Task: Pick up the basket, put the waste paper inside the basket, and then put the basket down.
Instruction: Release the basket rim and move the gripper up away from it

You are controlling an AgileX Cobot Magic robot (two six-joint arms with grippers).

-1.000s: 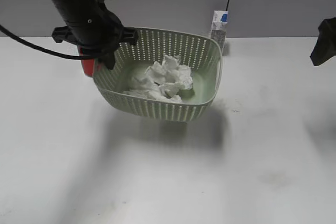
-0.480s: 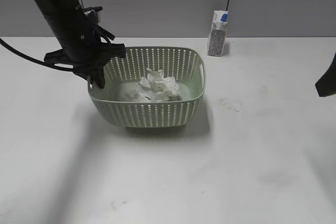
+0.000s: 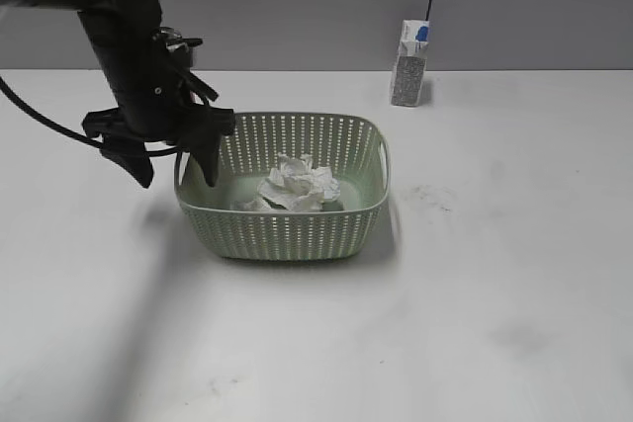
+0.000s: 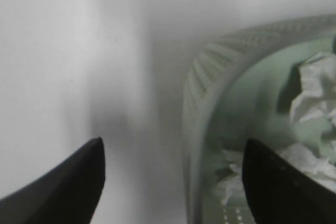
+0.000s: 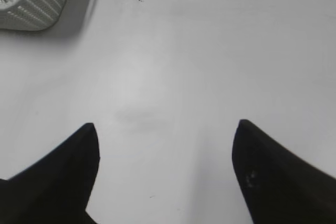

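The pale green slotted basket (image 3: 297,229) stands flat on the white table, left of centre. The crumpled white waste paper (image 3: 297,183) lies inside it. My left gripper (image 3: 176,170) is open and straddles the basket's left wall, one finger outside and one inside, gripping nothing. The left wrist view shows that wall (image 4: 197,87) between the open jaws (image 4: 173,142), with the paper (image 4: 315,93) to the right. My right gripper (image 5: 166,125) is open and empty over bare table; it is out of the exterior view. The basket's corner (image 5: 37,3) shows at the top left of the right wrist view.
A small upright white-grey carton with a blue cap (image 3: 409,64) stands at the back of the table, right of the basket. A grey wall runs behind the table. White tabletop lies in front of and to the right of the basket.
The basket came down from a tilted hold in the air to rest flat on the table. My left gripper opened and let go of its wall. My right arm left the exterior view.
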